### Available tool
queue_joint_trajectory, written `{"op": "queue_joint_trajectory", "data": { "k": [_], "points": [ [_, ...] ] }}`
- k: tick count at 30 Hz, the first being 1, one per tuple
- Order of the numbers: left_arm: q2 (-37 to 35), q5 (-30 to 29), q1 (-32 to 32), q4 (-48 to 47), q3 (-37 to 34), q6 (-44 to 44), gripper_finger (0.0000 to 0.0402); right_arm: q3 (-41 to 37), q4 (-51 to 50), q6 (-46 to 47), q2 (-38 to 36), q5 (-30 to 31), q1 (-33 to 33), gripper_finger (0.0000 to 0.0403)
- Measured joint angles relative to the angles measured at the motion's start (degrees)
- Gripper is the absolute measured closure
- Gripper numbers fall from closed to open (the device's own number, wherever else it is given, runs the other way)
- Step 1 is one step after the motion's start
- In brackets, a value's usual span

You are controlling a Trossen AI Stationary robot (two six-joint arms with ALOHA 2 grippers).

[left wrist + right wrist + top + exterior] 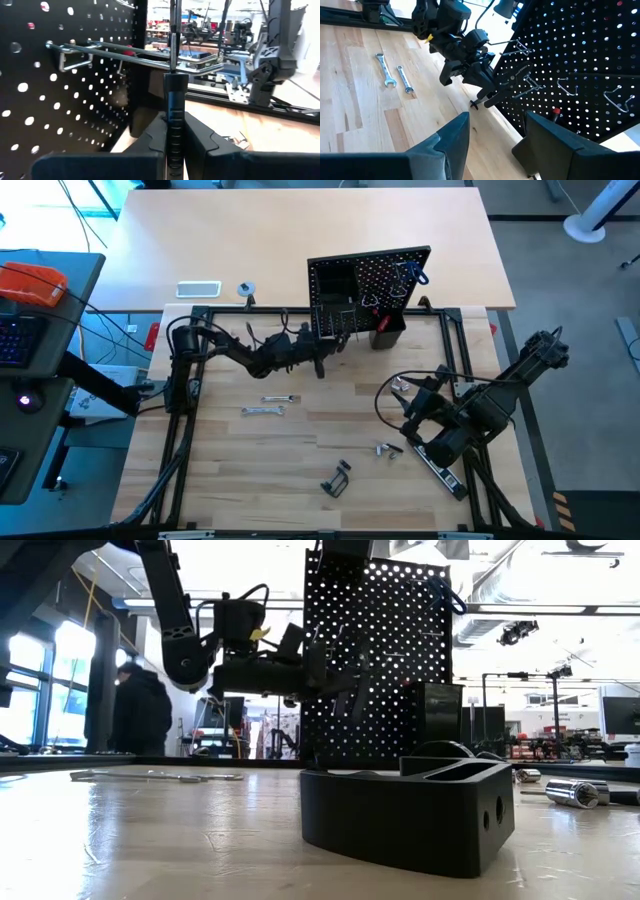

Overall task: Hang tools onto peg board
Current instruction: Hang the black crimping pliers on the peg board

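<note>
Nearest, a black clamp (pixel 405 810) is lying on the pale wooden table (pixel 300 470), with two silver wrenches (pixel 392 72) further in. Beyond, the left gripper (pixel 173 137) is pinching a black ribbed screwdriver (pixel 174 117) against a hook (pixel 140 55) on the peg board (pixel 370 285). Rightward, the right gripper (pixel 492 137) is hanging wide, empty. Behind, a person (pixel 140 710) is standing by windows.
</note>
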Motion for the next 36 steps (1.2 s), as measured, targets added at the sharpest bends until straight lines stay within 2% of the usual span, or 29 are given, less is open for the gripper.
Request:
{"op": "queue_joint_trajectory", "data": {
  "k": [6, 11, 20, 36],
  "points": [
    [0.0, -0.1, 0.5, -3.3, 1.9, 0.8, 0.0378, 0.0, 0.0, 0.3, 0.0, 0.3, 0.0, 0.0217],
    [0.0, -0.2, 0.5, -7.3, 4.8, 1.5, 0.0361, 0.0, 0.0, 1.3, 0.0, 0.4, 0.0, 0.0217],
    [0.0, -0.8, 1.2, -9.1, 5.1, 1.2, 0.0350, 0.0, 0.0, 2.1, 0.0, 0.0, 0.1, 0.0217],
    [0.0, -1.1, 1.1, -9.5, 4.1, -0.4, 0.0241, 0.0, -0.8, 2.7, 0.0, -1.8, 0.1, 0.0217]
  ]
}}
